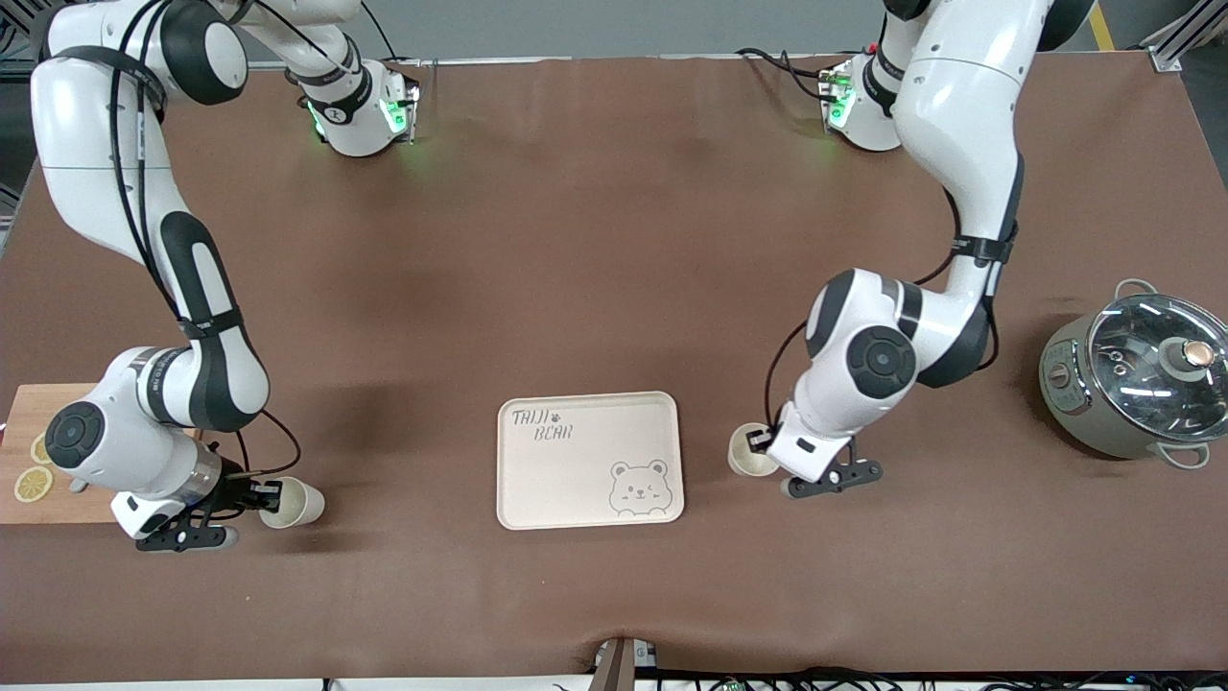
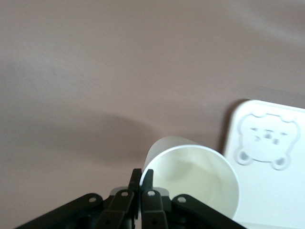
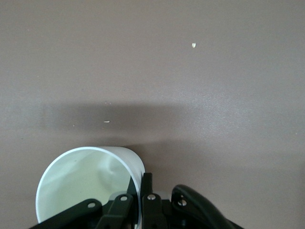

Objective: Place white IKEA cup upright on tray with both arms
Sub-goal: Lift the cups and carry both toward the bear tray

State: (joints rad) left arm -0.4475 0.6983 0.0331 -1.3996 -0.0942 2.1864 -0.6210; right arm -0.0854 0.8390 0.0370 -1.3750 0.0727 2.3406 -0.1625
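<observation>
The cream tray [image 1: 566, 480] with lettering and a bear face lies near the front middle of the table. My left gripper [image 1: 767, 441] is shut on the rim of a white cup [image 1: 748, 453] beside the tray, toward the left arm's end. In the left wrist view its fingers [image 2: 142, 174] pinch the cup wall [image 2: 190, 176], with the tray [image 2: 271, 191] close by. My right gripper [image 1: 261, 496] is shut on the rim of a second white cup [image 1: 297, 503], which is tilted, toward the right arm's end. The right wrist view shows that gripper [image 3: 141, 179] on the cup [image 3: 81, 186].
A wooden cutting board [image 1: 58, 499] with lemon slices lies under the right arm at the table's end. A grey pot with a glass lid [image 1: 1137, 379] stands at the left arm's end. Brown cloth covers the table.
</observation>
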